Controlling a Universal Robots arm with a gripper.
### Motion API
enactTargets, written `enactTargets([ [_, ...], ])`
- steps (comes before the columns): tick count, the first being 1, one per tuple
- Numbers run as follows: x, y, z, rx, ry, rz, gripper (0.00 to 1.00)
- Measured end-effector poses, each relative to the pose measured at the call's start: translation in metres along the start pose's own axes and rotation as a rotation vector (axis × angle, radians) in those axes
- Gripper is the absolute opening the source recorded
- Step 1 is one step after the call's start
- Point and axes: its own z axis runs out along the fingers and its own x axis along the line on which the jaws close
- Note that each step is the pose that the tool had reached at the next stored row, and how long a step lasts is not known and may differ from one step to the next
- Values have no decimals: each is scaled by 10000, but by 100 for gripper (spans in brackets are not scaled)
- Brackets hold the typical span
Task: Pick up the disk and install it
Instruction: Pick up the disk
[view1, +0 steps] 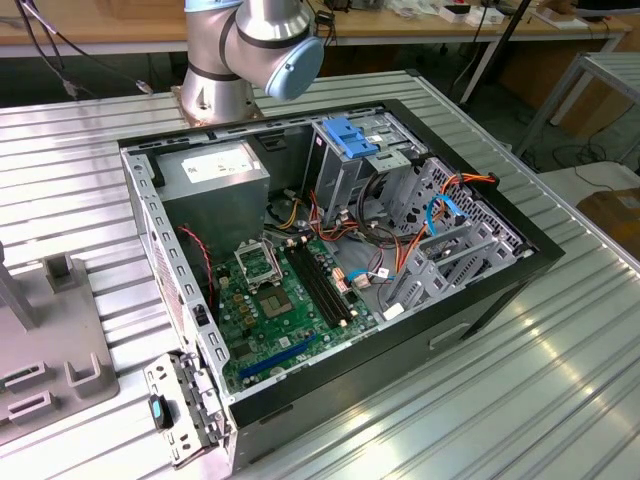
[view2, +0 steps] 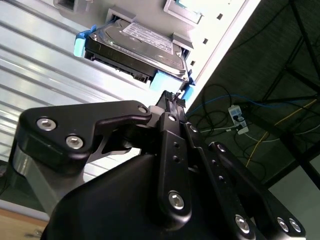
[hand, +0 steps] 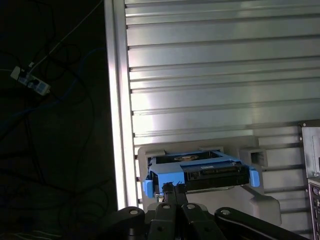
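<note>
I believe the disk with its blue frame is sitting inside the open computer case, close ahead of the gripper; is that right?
Not quite: the disk with its blue frame is sitting in a grey holder on the ribbed table, not inside the open computer case, close ahead of the gripper, as both wrist views show.

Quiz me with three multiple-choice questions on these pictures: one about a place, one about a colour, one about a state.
1. Where is the disk?
A) on the floor
B) in a grey holder on the ribbed metal table
C) in a drawer

2. What colour is the disk's frame?
A) red
B) green
C) blue

3. How is the computer case?
A) open, its inside bare to view
B) closed on all sides
C) wrapped in plastic

Answers:
1 B: both wrist views show it cradled in the holder on the table.
2 C: blue plastic shows at its edges.
3 A: the exterior view shows the board and cables inside.
</note>
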Motion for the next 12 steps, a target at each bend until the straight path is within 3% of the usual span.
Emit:
enactTargets([
  [4, 0, 0, 0, -1, 1, -38, 11],
  [8, 1, 0, 1, -25, 43, -998, 11],
  [12, 0, 0, 1, -36, 64, -1458, 11],
])
